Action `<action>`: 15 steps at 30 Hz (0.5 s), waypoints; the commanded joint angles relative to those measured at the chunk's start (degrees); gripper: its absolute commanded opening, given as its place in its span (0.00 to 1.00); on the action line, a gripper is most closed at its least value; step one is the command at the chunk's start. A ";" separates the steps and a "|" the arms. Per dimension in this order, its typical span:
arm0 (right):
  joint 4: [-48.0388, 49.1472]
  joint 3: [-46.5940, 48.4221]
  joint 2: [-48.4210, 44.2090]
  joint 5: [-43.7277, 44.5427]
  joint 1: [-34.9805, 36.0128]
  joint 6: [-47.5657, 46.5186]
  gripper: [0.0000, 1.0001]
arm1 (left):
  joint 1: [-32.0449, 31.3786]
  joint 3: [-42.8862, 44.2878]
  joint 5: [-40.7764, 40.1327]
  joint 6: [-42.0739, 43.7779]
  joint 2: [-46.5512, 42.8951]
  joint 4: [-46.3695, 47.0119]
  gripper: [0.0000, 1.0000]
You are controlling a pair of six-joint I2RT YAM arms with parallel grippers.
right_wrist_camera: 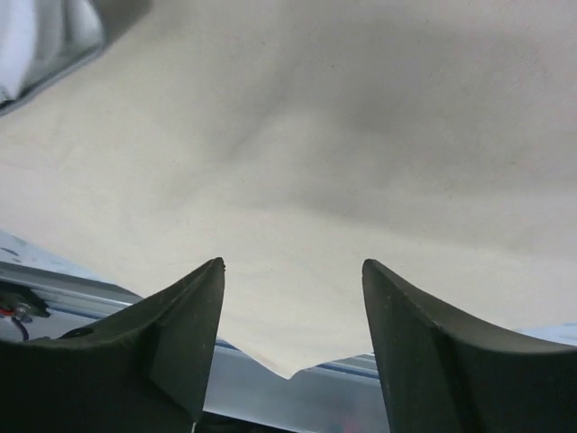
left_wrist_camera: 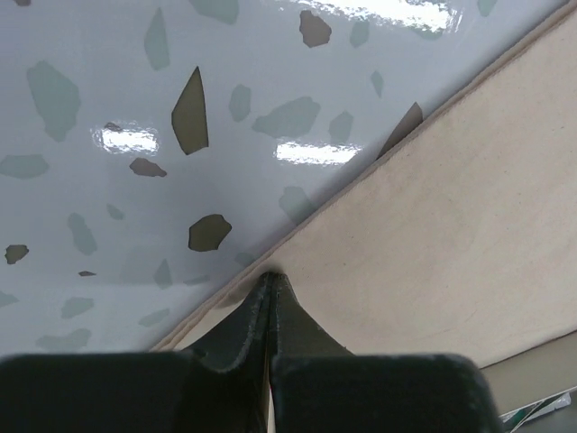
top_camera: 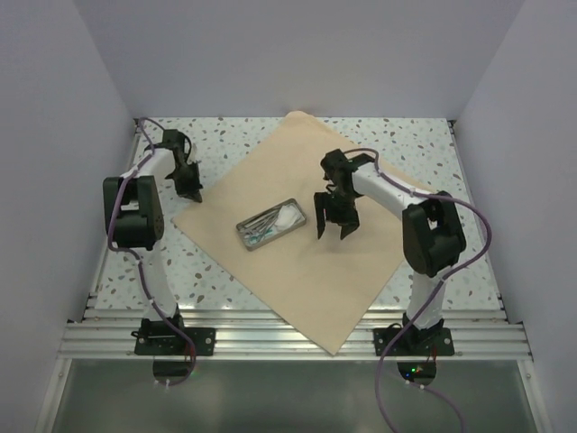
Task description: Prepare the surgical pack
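Observation:
The tan wrap sheet point(top_camera: 361, 271) lies as a diamond on the speckled table. On it, left of centre, sits the small silver tray point(top_camera: 240, 227) holding steel instruments point(top_camera: 260, 227) and white gauze point(top_camera: 286, 216). My right gripper point(top_camera: 335, 224) hangs open just right of the tray. In the right wrist view its spread fingers point(right_wrist_camera: 203, 302) frame bare sheet point(right_wrist_camera: 297, 162), with a tray corner point(right_wrist_camera: 54, 63) at the upper left. My left gripper point(top_camera: 189, 185) is shut at the sheet's upper-left edge. Its joined fingertips point(left_wrist_camera: 270, 280) touch the sheet's border point(left_wrist_camera: 433, 225); nothing shows between them.
White walls close in the table point(top_camera: 225, 135) on three sides. An aluminium rail point(top_camera: 270, 338) runs along the near edge between the arm bases, and the sheet's near corner point(right_wrist_camera: 288, 365) overhangs it. Purple cables trail from both arms.

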 commanded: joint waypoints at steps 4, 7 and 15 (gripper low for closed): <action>-4.04 21.46 7.02 -0.01 -0.02 -12.23 0.75 | 0.40 -3.82 -1.78 -0.17 -7.75 1.39 0.00; -3.77 27.83 12.49 -0.98 0.34 -12.58 0.76 | 0.31 -7.44 1.22 -0.87 -13.38 3.58 0.07; -1.84 35.39 19.88 -1.42 1.48 -13.46 0.69 | -3.02 -22.02 5.97 -5.43 -27.44 6.83 0.07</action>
